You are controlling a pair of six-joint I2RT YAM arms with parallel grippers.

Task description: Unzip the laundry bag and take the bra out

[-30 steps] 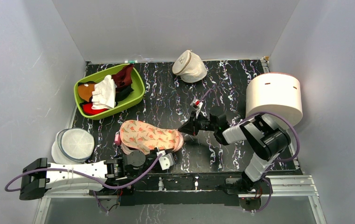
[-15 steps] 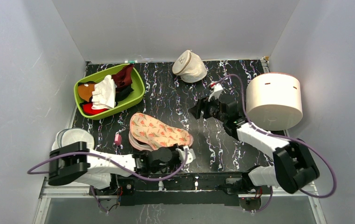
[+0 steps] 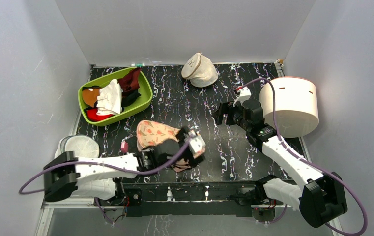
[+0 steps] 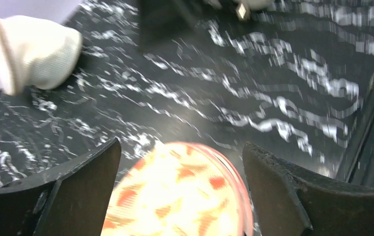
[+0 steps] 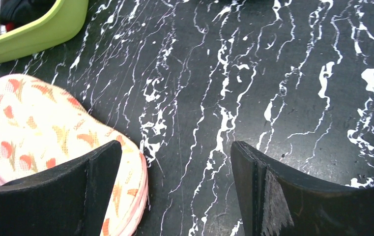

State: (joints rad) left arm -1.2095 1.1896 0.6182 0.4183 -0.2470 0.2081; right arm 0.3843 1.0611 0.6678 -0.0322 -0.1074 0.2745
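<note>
The peach-pink laundry bag (image 3: 156, 134) with red-orange motifs lies flat on the black marbled table, its zip seam shut where it shows. My left gripper (image 3: 187, 146) hovers over the bag's right end, jaws open; in the blurred left wrist view the laundry bag (image 4: 180, 196) sits below and between the wide-apart fingers (image 4: 84, 182). My right gripper (image 3: 220, 116) hangs open to the right of the bag, nothing between its fingers (image 5: 258, 187); the right wrist view has the laundry bag (image 5: 37, 118) at lower left. The bra is hidden.
A green tray (image 3: 143, 105) of clothes stands at the back left. A cream domed pouch (image 3: 199, 69) lies at the back centre, a white cylinder (image 3: 289, 105) at the right, a white round mesh bag (image 3: 79, 147) at the near left.
Both grippers were shut at the bag a second ago and have opened. The right arm pulled back to the right. The left gripper moved over the bag's right end; the bag now lies flat.
</note>
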